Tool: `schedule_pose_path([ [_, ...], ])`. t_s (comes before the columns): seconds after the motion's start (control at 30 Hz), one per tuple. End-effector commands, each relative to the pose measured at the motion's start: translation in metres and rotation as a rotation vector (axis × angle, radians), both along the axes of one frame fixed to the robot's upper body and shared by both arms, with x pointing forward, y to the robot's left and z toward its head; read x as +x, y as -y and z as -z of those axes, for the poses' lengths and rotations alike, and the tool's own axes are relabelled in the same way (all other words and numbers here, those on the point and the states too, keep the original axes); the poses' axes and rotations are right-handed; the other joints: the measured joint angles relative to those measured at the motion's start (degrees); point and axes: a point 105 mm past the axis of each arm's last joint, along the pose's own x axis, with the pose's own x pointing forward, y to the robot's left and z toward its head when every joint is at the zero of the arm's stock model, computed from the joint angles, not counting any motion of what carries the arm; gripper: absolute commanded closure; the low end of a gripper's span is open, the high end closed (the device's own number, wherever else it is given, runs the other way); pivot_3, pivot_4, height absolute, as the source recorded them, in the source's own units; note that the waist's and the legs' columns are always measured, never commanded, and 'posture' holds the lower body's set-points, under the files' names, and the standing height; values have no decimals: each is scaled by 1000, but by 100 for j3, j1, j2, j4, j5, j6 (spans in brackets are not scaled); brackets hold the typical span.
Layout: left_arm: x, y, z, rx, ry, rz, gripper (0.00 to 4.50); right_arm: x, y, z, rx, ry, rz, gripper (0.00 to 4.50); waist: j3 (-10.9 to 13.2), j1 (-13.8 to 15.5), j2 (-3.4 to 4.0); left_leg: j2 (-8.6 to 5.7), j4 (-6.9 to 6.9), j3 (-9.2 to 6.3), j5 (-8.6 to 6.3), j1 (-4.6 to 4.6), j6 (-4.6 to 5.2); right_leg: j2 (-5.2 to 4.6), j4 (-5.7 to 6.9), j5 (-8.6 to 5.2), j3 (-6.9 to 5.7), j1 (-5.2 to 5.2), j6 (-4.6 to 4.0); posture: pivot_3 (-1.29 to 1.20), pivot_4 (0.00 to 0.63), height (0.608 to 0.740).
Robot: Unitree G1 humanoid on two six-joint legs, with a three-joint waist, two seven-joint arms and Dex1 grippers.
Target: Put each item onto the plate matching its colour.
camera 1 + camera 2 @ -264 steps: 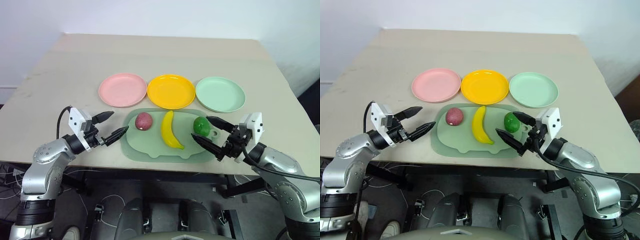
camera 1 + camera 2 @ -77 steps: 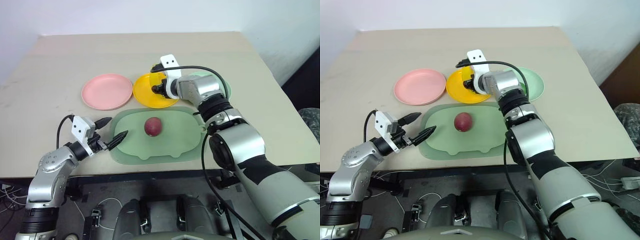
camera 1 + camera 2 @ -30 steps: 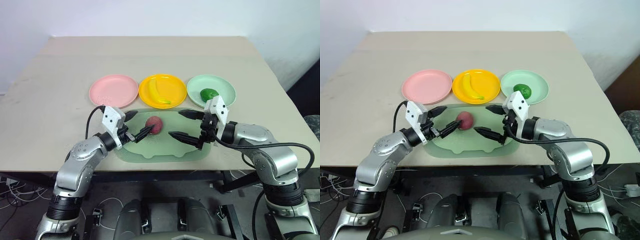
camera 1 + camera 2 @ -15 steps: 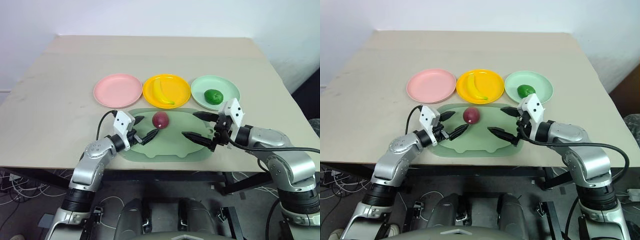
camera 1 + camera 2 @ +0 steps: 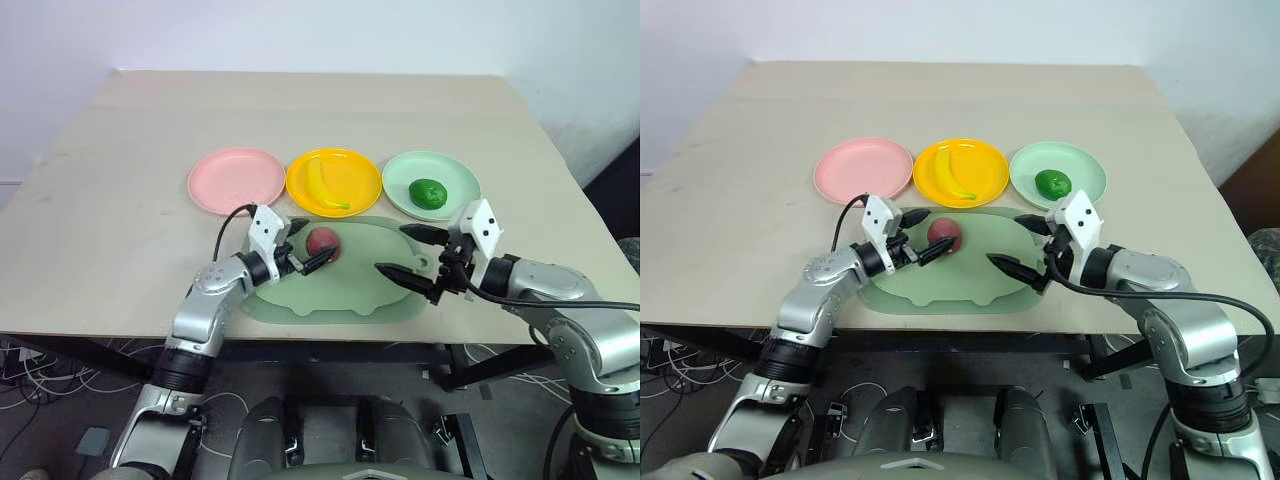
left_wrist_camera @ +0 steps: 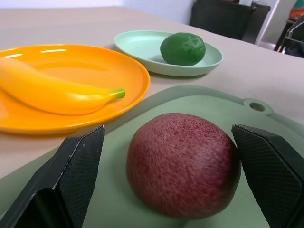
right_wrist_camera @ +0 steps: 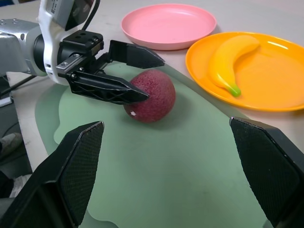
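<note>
Last fruit left: dark red-purple fruit (image 5: 321,242) on the pale green tray (image 5: 350,300), bracketed by the spread left gripper (image 5: 309,247), jaws either side, not yet pinching. Close squarely across the widest part to avoid rolling, lift clear, carry to the pink plate (image 5: 237,180). Right gripper (image 5: 408,253) spread, empty, near the tray's edge. Banana (image 5: 323,181) and green fruit (image 5: 428,190) already on matching plates.

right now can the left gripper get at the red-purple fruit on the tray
Probably yes: the left gripper is open with a finger on either side of the red-purple fruit on the tray, and nothing stands between them.
</note>
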Motion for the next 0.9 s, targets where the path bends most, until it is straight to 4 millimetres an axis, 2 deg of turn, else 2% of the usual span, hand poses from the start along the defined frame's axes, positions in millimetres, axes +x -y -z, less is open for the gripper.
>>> schedule_pose_path([
  [0.03,3,6,-6,10,38,12,0,0,6,-13,-15,63,27,9,0,-3,0,0,0,0,0,0,0,0,0,0,0,0,0,0,150,695],
  [0.17,2,10,-5,-7,21,37,0,0,8,-13,-16,67,43,9,0,-4,0,0,0,0,0,0,0,0,0,0,0,-1,1,0,150,695],
  [0.27,3,10,-5,-10,-2,51,961,2,9,-13,-17,69,62,0,0,1,-1,1,0,-1,0,-1,1,0,0,0,0,-1,1,0,150,695],
  [0.33,3,10,-4,-13,-20,59,1248,3,10,-13,-19,67,75,0,0,0,-1,1,1,-2,0,0,1,-1,0,0,0,0,0,0,150,695],
  [0.5,3,1,-2,13,-13,33,1255,6,13,-10,-31,62,99,0,0,-6,-1,1,1,-2,0,0,1,0,0,0,0,0,1,0,150,695],
  [0.6,4,-7,-17,-31,42,-4,1261,6,13,-10,-27,60,103,0,1,-8,-1,2,1,-2,0,0,1,0,0,0,0,0,1,0,150,695],
  [0.7,8,-20,-34,-88,83,-60,1261,5,9,-6,-24,52,94,0,1,-8,-2,2,1,-3,0,-1,1,0,0,1,0,-1,1,0,150,695],
  [0.9,16,-60,-41,-120,99,-234,1261,8,0,-2,-11,49,70,0,1,-11,-2,2,0,-2,0,0,1,2,0,1,0,0,2,0,150,695],
])
